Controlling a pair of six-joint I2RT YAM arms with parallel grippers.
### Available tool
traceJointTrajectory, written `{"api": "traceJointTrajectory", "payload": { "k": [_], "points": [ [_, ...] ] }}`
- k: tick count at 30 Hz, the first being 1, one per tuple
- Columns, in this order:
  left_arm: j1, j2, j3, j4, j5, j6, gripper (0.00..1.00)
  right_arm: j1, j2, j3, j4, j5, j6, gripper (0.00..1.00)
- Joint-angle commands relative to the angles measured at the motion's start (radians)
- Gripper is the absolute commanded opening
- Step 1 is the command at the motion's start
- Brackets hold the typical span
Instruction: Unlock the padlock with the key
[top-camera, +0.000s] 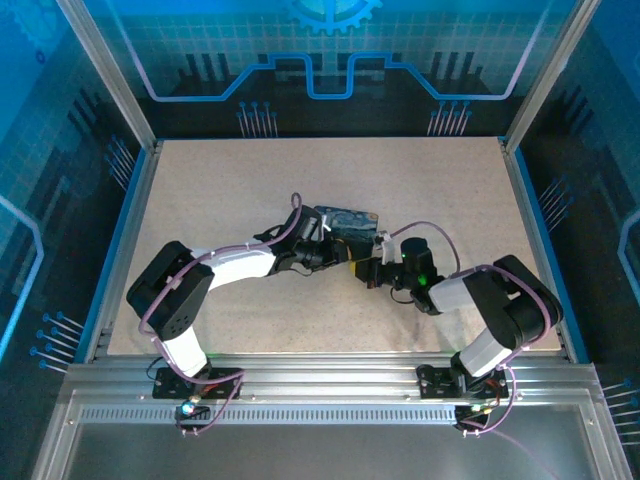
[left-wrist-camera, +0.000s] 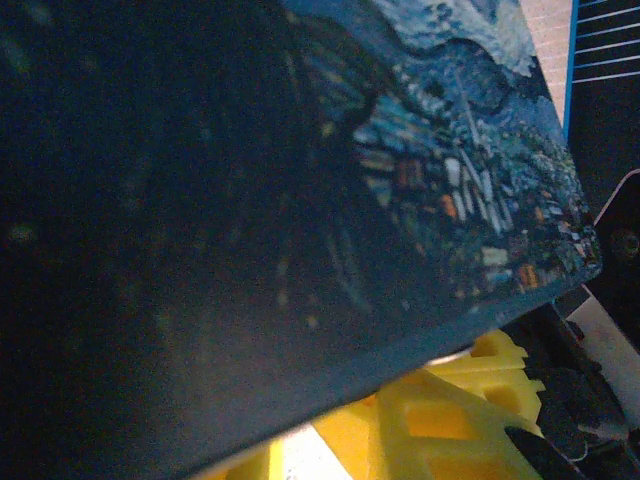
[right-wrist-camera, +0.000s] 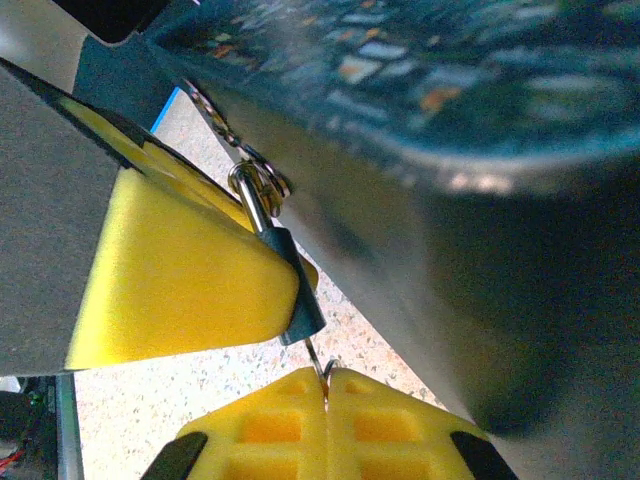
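In the overhead view both arms meet in the middle of the tabletop, over the starry-night tin box.

The left wrist view has the box lid across most of the frame, and the left fingers show as yellow pieces at the lower right, under the box edge. I cannot tell whether they are spread or pinching something.

In the right wrist view a broad yellow wedge fills the left side, probably one of the left fingers. The padlock hangs just right of it, left of centre, and its dark body touches the wedge. Its silver shackle passes through the hasp rings on the side of the box. Below the padlock the key is a thin metal sliver that runs from the underside of the body down to the bottom centre. There the right fingers are pressed together and pinch it at their seam.

I judge that the step in hand is the insertion. The key seems to be at the keyhole, but how deep it sits is not visible. The next move calls for a full seating and then a rotation of the right wrist, while the padlock body is braced so that it does not swing on the rings.
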Motion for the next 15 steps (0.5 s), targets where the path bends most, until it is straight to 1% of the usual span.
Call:
{"api": "traceJointTrajectory", "payload": {
  "k": [1,5,9,13,15],
  "points": [
    [-0.020,0.030,-0.020,0.023,0.075,0.007,0.22,-0.007,0.044,0.045,0.024,-0.028,-0.008,0.00],
    [-0.020,0.062,-0.037,0.063,0.079,-0.011,0.22,-0.009,0.081,0.039,0.040,-0.028,-0.005,0.00],
    [-0.020,0.086,-0.037,0.072,0.081,-0.016,0.23,-0.007,0.084,0.081,-0.056,-0.045,-0.024,0.00],
    [-0.019,0.083,-0.037,0.071,0.076,-0.012,0.29,-0.007,0.093,0.094,-0.095,-0.048,-0.016,0.00],
    [-0.020,0.075,-0.037,0.068,0.072,-0.008,0.35,-0.007,0.092,0.093,-0.111,-0.044,-0.010,0.00]
  ]
}}
